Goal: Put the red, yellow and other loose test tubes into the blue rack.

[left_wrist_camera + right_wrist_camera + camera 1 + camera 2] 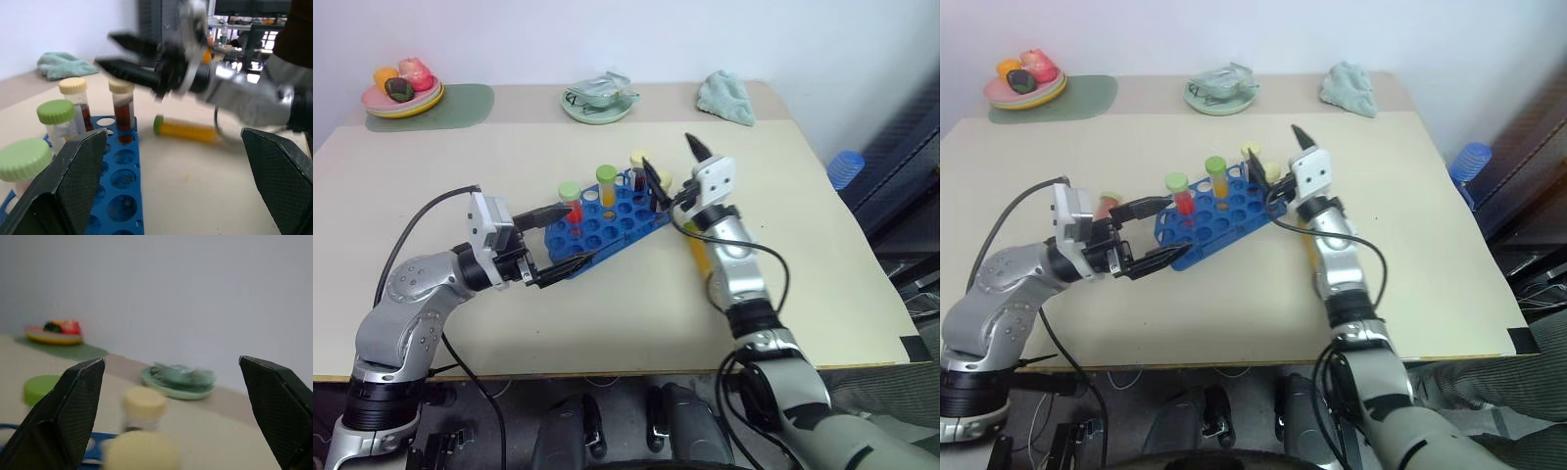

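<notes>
The blue rack (612,223) lies at an angle mid-table. Standing in it are a green-capped tube of red liquid (570,199), a green-capped tube of yellow liquid (606,183) and two cream-capped tubes (122,110) of dark red liquid. My left gripper (579,233) is open, its fingers level on either side of the rack's near left end. Above the rack's far right end my right gripper (668,150) is open and empty, pointing up and away. A yellow tube with a green cap (188,130) lies loose on the table under the right forearm. A red tube (1109,204) peeks out behind the left wrist.
A yellow plate of toy fruit (401,95) sits on a green mat (465,104) at the back left. A green dish (599,99) stands at the back centre and a green cloth (726,97) at the back right. A blue object (845,168) lies beyond the table's right edge.
</notes>
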Motion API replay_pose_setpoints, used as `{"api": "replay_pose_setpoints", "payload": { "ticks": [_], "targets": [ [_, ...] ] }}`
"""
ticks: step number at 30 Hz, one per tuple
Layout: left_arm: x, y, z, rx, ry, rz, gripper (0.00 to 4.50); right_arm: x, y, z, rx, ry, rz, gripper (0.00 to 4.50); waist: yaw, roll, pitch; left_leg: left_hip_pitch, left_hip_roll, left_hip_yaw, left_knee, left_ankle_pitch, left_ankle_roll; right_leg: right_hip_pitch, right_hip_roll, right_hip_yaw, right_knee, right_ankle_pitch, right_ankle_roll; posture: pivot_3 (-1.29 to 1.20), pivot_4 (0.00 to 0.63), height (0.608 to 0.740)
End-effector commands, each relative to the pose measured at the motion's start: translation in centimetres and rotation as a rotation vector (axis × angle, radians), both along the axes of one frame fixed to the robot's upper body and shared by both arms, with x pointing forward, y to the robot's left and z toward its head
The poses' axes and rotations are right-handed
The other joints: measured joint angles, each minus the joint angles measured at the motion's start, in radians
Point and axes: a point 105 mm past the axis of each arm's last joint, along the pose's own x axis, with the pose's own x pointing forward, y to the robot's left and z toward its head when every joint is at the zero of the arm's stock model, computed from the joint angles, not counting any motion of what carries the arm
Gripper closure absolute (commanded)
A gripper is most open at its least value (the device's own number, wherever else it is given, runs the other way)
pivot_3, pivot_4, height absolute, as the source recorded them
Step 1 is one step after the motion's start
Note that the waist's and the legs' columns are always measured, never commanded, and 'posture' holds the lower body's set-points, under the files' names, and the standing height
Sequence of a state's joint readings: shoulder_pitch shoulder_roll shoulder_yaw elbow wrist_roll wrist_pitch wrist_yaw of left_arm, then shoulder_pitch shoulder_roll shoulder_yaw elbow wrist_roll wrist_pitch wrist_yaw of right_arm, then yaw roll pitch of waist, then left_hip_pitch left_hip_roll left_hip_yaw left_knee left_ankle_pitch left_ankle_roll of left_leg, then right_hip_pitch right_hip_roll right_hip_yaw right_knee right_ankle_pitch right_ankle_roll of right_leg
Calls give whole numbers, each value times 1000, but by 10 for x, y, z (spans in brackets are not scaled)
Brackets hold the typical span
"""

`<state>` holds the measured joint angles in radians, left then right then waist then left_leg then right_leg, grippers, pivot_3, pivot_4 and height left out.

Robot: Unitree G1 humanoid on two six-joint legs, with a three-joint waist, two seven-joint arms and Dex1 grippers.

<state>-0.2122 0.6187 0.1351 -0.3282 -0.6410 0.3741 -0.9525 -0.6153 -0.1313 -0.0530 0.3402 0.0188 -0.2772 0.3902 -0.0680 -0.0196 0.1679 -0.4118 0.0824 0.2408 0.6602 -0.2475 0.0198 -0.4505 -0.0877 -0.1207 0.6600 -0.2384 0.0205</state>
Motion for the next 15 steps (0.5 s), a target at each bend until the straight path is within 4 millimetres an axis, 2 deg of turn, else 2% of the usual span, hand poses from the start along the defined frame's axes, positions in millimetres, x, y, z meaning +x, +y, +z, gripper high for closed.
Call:
{"api": "replay_pose_setpoints", "payload": {
  "ticks": [1,7,11,14,15],
  "targets": [
    [-1,-3,3,11,-39,-27,0,-13,-8,17,-65,63,-10,19,-1,0,0,0,0,0,0,0,0,0,0,0,0,0,0,0,150,740],
    [-4,-4,-3,9,-18,-75,0,-38,-39,14,-171,389,52,19,0,0,0,-8,0,0,-1,0,0,-9,0,0,-1,-1,-2,0,150,740],
    [-7,-5,-7,28,-4,-122,0,-41,-63,5,-134,604,44,19,0,0,0,-12,0,0,-1,-1,2,-11,0,-1,-3,-1,-2,0,150,740],
    [-5,-6,-6,18,-10,-127,0,-19,-107,-5,-58,700,-131,19,0,0,0,-13,0,0,0,-1,3,-11,0,-2,-5,0,-3,0,150,740],
    [-5,-7,-5,12,-11,-129,0,-6,-138,-11,-11,735,-261,19,0,0,0,-14,0,0,0,-1,3,-11,0,-3,-7,0,-4,0,150,740]
  ]
}}
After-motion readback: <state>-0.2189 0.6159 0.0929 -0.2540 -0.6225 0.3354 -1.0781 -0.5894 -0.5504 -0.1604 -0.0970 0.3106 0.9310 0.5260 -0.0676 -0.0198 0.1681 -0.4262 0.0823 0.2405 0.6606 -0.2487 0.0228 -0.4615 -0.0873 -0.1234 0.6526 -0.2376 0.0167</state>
